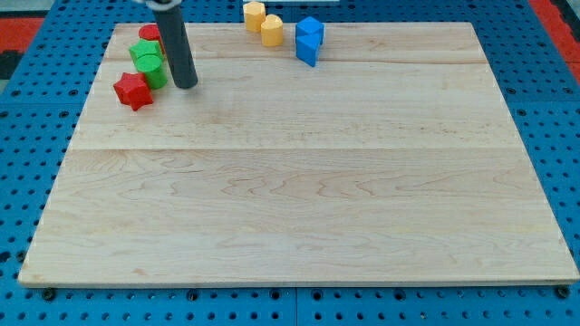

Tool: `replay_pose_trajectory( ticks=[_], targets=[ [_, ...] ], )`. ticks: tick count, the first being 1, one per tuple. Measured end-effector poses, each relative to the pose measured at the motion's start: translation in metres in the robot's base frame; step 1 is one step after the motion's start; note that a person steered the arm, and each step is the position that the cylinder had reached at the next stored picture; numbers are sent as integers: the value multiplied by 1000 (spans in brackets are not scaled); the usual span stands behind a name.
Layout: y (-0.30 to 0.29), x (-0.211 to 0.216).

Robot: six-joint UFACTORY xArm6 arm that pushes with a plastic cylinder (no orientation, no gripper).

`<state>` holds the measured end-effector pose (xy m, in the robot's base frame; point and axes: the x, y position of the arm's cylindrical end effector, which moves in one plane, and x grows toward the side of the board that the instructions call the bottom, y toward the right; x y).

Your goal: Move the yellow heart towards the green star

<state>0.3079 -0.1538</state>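
Yellow heart: yellow heart-shaped block (272,30), near the top edge of the frame, left of centre, on the far strip of the pale wooden bench (299,199); its heart outline is only roughly readable from this angle.
Yellow neighbour: second yellow block (254,14), touching the heart's upper-left side; it looks rounded, exact shape hard to tell.
Blue pair: blue block (310,29) and another blue block (307,51) just below it, touching each other, just right of the yellow heart with a narrow gap; both look angular, exact shapes unclear.
Green star: green star-like block (145,54), upper left of the frame, well apart from the yellow heart.
Green neighbour: second green block (153,73), rounded, touching the star's lower side.
Red pieces: red star-shaped block (132,91), touching the lower green block on its lower left; another red block (149,33) just above the green star, partly hidden, shape unclear.
Rod: straight dark rod, coming down from the top edge of the frame.
Tip: my tip (187,86), on the bench just right of the lower green block, very near it; contact cannot be made out; far left of the yellow heart.
Gripper: no gripper shows, only the rod, so its state cannot be told.
Surround: blue pegboard (18,136) around the bench.
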Motion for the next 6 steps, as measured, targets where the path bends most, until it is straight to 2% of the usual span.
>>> replay_pose_trajectory(
  ticks=[2, 3, 4, 5, 6],
  targets=[
    [-30, 1],
    [26, 5],
    [140, 4],
    [276, -27],
    [323, -112]
  ],
)
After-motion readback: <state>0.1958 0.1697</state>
